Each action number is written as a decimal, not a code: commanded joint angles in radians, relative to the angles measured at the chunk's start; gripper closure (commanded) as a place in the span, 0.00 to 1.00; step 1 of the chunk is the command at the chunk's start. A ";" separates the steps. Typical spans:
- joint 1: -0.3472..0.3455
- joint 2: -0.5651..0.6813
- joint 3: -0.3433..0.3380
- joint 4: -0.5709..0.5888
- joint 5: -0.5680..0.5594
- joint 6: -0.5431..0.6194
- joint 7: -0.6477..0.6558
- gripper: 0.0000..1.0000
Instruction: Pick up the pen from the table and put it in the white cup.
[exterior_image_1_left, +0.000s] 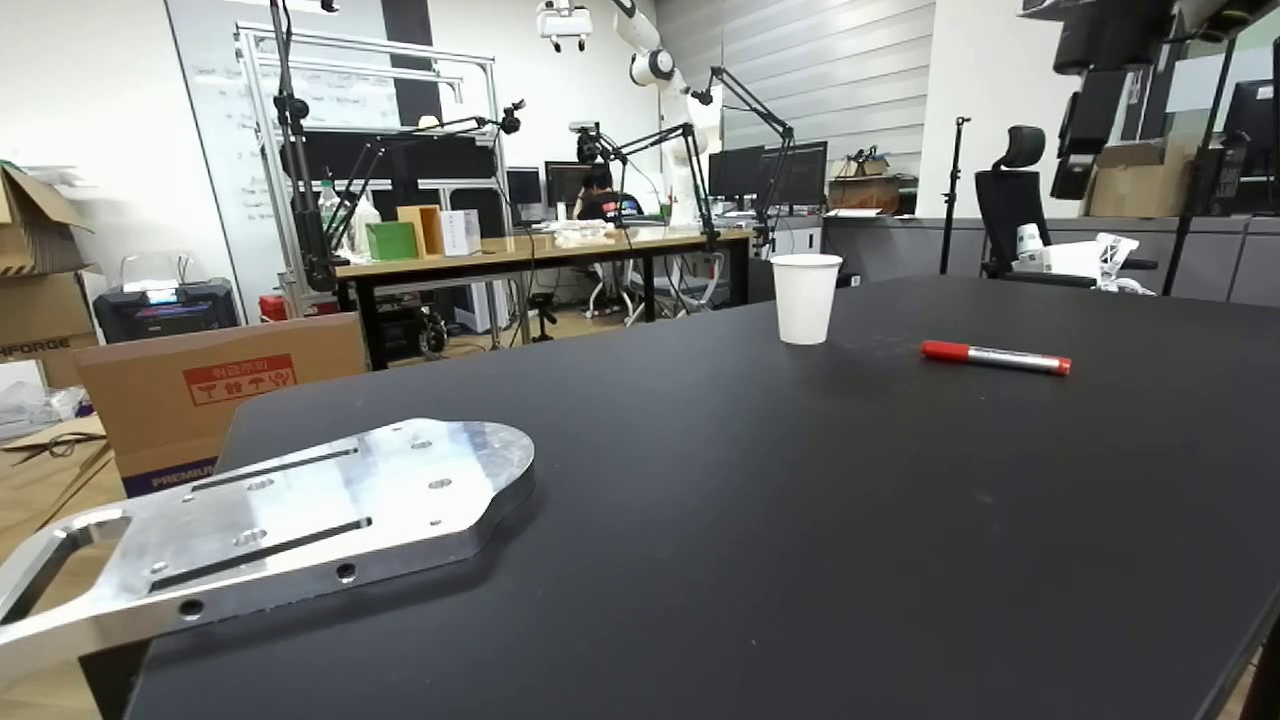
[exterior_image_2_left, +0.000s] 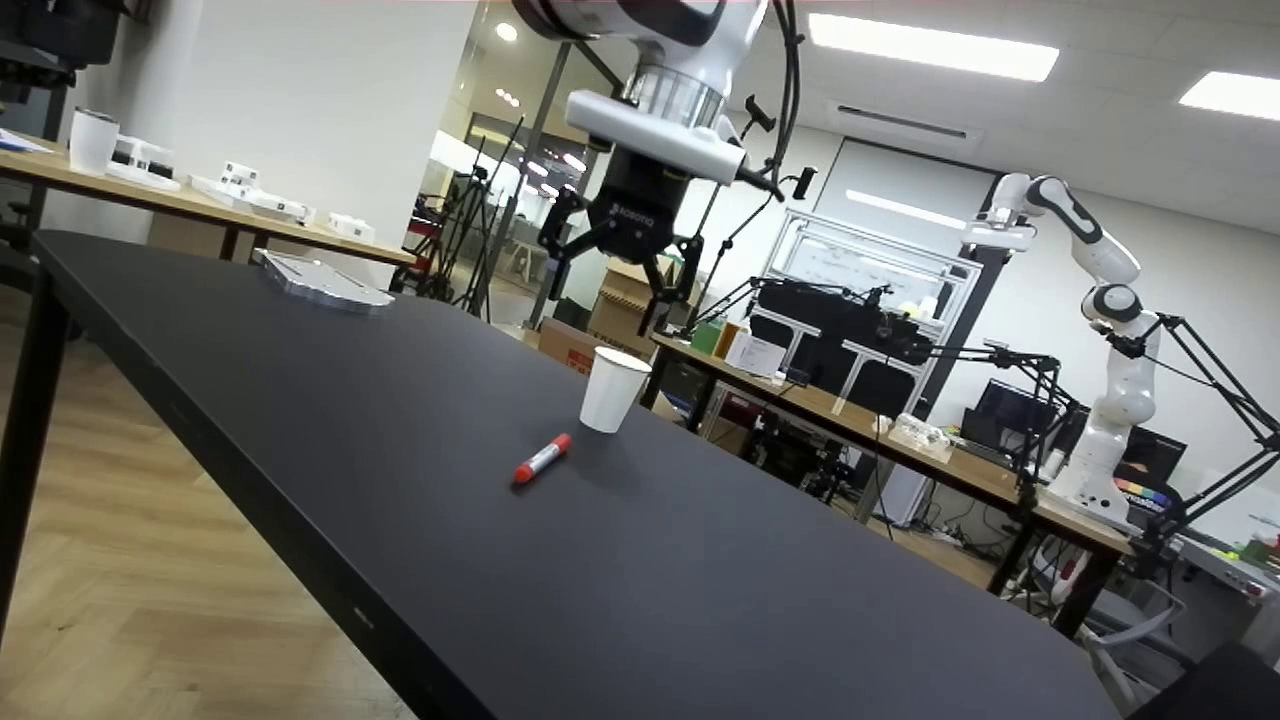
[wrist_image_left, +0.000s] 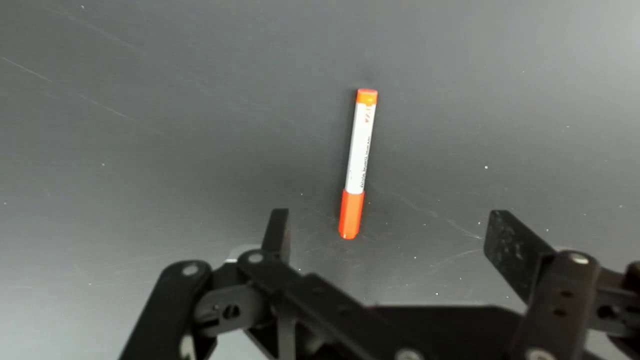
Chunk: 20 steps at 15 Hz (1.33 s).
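Note:
The red pen with a whitish barrel lies flat on the black table (exterior_image_1_left: 700, 550) in both exterior views (exterior_image_1_left: 995, 357) (exterior_image_2_left: 543, 458). In the wrist view the pen (wrist_image_left: 358, 155) lies nearly upright in the picture, its red cap end toward the jaws. The white cup (exterior_image_1_left: 805, 300) stands upright near the cap end and also shows in an exterior view (exterior_image_2_left: 614, 390). My gripper (exterior_image_2_left: 603, 298) is open and empty, well above the table. In the wrist view the fingers (wrist_image_left: 389, 222) are wide apart, with the cap end nearer the left finger. A pale patch behind that finger is unclear.
A silver metal plate (exterior_image_1_left: 330, 500) lies at one end of the table and shows in an exterior view (exterior_image_2_left: 330, 283). A cluttered wooden-topped workbench (exterior_image_1_left: 560, 243) stands beyond the table. A cardboard box (exterior_image_1_left: 220, 400) stands on the floor beside the table edge.

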 joint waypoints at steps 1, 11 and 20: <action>-0.034 0.020 0.041 0.019 -0.013 -0.002 0.010 0.00; -0.040 0.112 0.045 0.081 -0.039 0.106 0.072 0.00; -0.054 0.316 0.093 0.137 -0.104 0.227 0.220 0.00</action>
